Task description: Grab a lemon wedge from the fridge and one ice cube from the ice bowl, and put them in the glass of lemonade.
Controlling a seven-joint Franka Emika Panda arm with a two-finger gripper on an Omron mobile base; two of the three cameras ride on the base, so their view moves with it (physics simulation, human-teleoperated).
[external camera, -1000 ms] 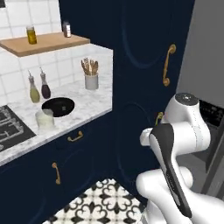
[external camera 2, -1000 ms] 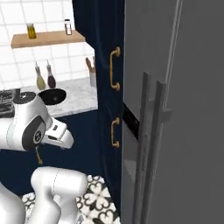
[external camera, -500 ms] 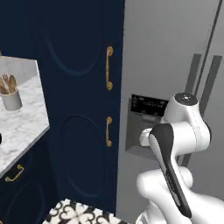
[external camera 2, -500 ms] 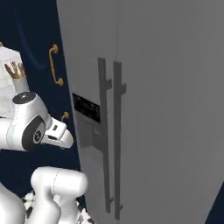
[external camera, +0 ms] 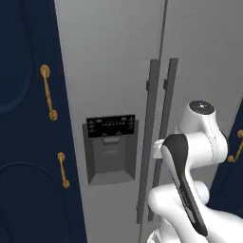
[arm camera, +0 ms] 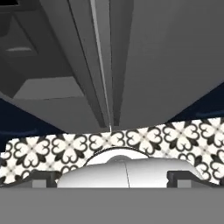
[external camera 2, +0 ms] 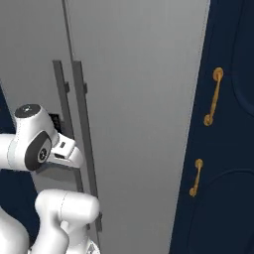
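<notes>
While facing the fridge (external camera: 114, 71) — pincer (arm camera: 112, 177) wide open, empty

Fridge (external camera: 114, 61): flat light grey on both doors, centre of the left base frame; darker grey in the hand frame. Handles (external camera: 148, 142): mid-grey, a shade darker than the doors. Dispenser panel (external camera: 110, 127): black with a row of small pale marks, grey recess under it. Cabinets (external camera: 23, 118): deep navy, left edge of frame; also right side of the right base frame. Cabinet handles (external camera 2: 213, 96): gold. Floor (arm camera: 175, 135): white tiles with black ornamental motif, lower part of the hand frame.
</notes>
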